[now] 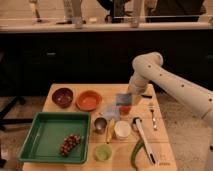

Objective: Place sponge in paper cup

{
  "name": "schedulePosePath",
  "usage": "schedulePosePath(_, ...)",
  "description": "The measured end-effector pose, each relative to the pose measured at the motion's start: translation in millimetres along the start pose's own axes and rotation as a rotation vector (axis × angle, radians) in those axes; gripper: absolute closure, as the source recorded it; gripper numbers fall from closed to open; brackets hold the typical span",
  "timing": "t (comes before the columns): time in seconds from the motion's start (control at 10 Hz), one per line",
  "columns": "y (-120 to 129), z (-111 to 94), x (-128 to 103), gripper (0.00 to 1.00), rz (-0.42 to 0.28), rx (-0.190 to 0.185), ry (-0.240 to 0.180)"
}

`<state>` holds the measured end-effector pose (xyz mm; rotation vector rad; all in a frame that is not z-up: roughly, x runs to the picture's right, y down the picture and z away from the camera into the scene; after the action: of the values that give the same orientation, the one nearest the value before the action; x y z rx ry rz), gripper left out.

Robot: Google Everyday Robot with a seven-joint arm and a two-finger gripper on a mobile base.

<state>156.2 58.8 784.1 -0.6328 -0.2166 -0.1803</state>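
Note:
My gripper (125, 100) hangs over the middle of the wooden table (165, 150), shut on the sponge (123, 98), a small flat blue-grey pad held just above a red-orange object (125, 109). The paper cup (122, 130), short, white and wide-mouthed, stands upright on the table a little nearer the front, almost straight below the sponge in the picture. The white arm (160, 80) reaches in from the right.
A steel cup (100, 124), a banana (111, 131) and a green cup (103, 152) crowd the paper cup's left. A pale blue cloth (110, 110), two bowls (63, 96) (89, 100), a green tray (45, 131) with grapes (70, 144), a fork (153, 116) and a white utensil (143, 138) lie around.

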Motion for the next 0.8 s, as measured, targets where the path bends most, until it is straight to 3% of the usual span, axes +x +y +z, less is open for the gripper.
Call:
schedulePosePath(0.2, 15.4, -0.4, -4.0, 1.0, -0.001, -0.01, -0.008)
schedulePosePath(0.8, 14.7, -0.1, -6.0, 1.0, -0.004, -0.01, -0.009)
